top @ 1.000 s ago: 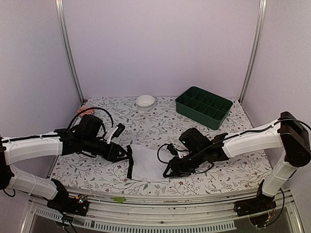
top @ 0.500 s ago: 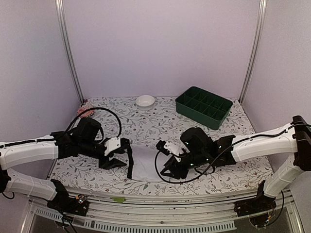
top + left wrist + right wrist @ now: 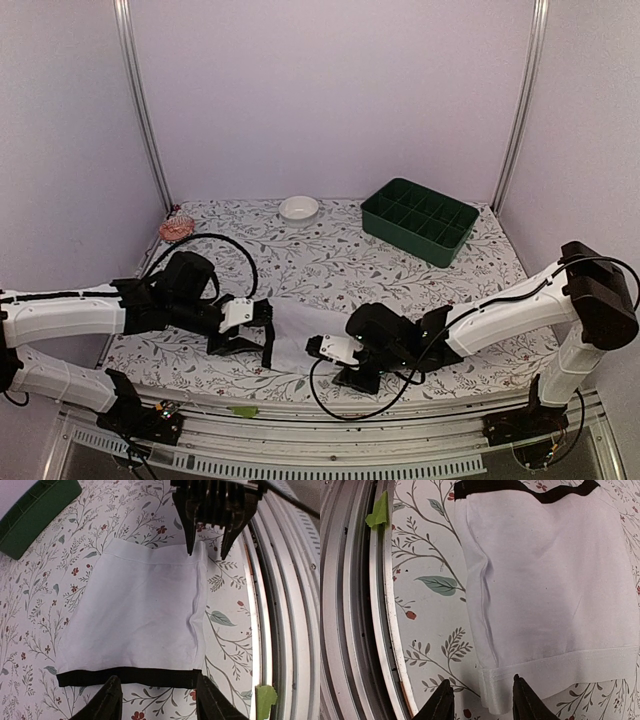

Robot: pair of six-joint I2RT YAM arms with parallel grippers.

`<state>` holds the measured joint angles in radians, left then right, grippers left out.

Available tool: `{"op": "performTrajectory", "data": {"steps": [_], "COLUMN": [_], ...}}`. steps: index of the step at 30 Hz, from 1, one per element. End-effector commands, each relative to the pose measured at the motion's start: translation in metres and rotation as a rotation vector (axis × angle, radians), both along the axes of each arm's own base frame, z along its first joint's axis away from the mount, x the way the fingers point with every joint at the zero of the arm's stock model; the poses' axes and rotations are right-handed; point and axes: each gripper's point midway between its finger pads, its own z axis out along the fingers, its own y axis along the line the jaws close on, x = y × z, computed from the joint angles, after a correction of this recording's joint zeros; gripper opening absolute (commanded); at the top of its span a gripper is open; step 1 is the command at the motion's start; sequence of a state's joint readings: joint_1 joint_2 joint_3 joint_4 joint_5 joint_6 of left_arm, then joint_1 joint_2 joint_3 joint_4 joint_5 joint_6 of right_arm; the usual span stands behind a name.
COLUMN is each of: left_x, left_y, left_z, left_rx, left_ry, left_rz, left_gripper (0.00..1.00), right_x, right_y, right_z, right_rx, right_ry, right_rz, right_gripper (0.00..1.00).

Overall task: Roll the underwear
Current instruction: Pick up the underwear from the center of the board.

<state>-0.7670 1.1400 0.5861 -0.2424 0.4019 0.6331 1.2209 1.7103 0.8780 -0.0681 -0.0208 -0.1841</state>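
The underwear [image 3: 297,336] lies flat near the table's front edge, white with its black waistband [image 3: 267,342] on the left. My left gripper [image 3: 252,338] is open, low over the table just left of the waistband. In the left wrist view its fingers [image 3: 111,700] straddle the waistband's [image 3: 125,676] near end without touching it. My right gripper [image 3: 338,366] is open at the underwear's near right corner. In the right wrist view [image 3: 482,702] the folded hem corner [image 3: 497,692] lies between its fingers. The right gripper also shows in the left wrist view [image 3: 206,555].
A green compartment tray [image 3: 418,220] stands at the back right and a small white bowl [image 3: 298,207] at the back centre. A pinkish item [image 3: 175,228] lies at the back left. The metal front rail [image 3: 350,605] with green tape [image 3: 379,510] runs close beside the underwear.
My right gripper has moved left and toward the front edge, down to the underwear's near right corner. My left gripper has stayed close to the waistband.
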Motion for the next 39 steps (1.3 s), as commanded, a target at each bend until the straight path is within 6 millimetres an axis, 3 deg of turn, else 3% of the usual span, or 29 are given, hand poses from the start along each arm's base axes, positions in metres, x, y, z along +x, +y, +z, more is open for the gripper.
{"op": "performTrajectory", "data": {"steps": [1, 7, 13, 17, 20, 26, 30, 39], "left_x": [-0.004, -0.009, -0.026, -0.033, -0.039, -0.046, -0.036, -0.016], "left_y": [-0.003, -0.004, -0.001, 0.001, -0.001, -0.009, -0.012, -0.018], "left_z": [-0.008, -0.012, -0.033, -0.043, -0.048, -0.058, -0.067, -0.085], "left_rx": [0.012, 0.015, 0.101, 0.127, 0.131, 0.16, 0.196, 0.259], "left_ry": [-0.011, 0.007, -0.001, -0.013, -0.031, -0.071, -0.122, -0.175], "left_rz": [-0.033, -0.061, -0.136, -0.167, -0.203, -0.266, -0.252, -0.225], "left_gripper": [0.51, 0.5, 0.47, 0.45, 0.43, 0.33, 0.28, 0.3], "right_x": [0.009, -0.005, -0.015, -0.009, -0.008, -0.007, -0.006, -0.003], "right_y": [-0.004, -0.007, -0.012, -0.021, -0.022, -0.021, -0.021, -0.024], "right_z": [-0.007, -0.02, -0.046, -0.057, -0.053, -0.034, -0.028, -0.02], "right_rx": [-0.054, -0.081, -0.152, -0.202, -0.196, -0.15, -0.135, -0.114], "right_ry": [-0.061, -0.019, 0.017, 0.003, 0.001, -0.006, -0.014, -0.008], "right_rz": [0.002, 0.044, 0.063, 0.026, 0.011, -0.015, -0.018, -0.048], "right_gripper": [0.41, 0.35, 0.2, 0.09, 0.01, 0.0, 0.0, 0.0]}}
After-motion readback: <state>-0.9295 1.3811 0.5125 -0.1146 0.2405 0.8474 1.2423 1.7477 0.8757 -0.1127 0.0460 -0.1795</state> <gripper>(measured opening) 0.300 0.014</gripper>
